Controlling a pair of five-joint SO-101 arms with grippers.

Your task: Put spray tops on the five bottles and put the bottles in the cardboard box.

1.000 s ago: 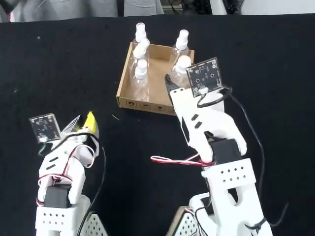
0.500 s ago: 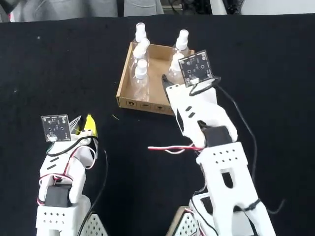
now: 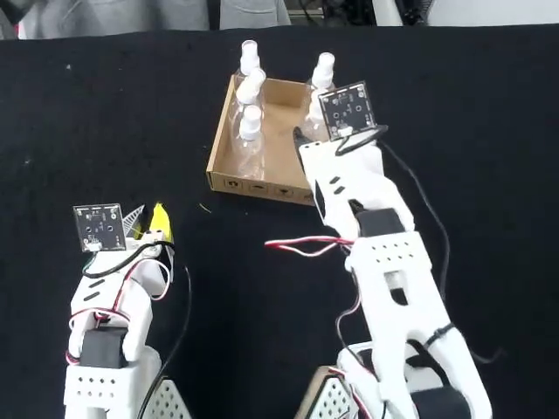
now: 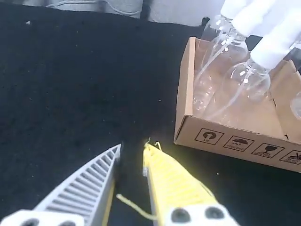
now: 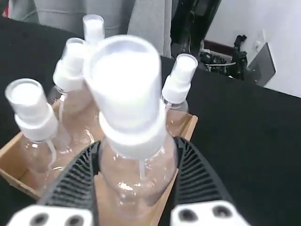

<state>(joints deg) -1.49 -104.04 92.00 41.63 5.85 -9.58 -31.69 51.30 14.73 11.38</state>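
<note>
One bottle (image 5: 134,179) sits clamped between the right tool's (image 5: 136,143) jaws.

Matt black cloth, faintly fuzzy, covers the counter (image 3: 105,113). The cardboard box (image 4: 184,94) is plain brown paperboard, dull and smooth. Inside the box, the bottles (image 4: 235,84) are clear glossy plastic with smooth white plastic spray tops (image 4: 275,44). At the box, the right gripper (image 5: 136,143) has matt black ribbed plastic jaws against one bottle (image 5: 134,181). The left gripper (image 4: 132,148), short of the box, has ribbed grey and yellow plastic jaws.
</note>
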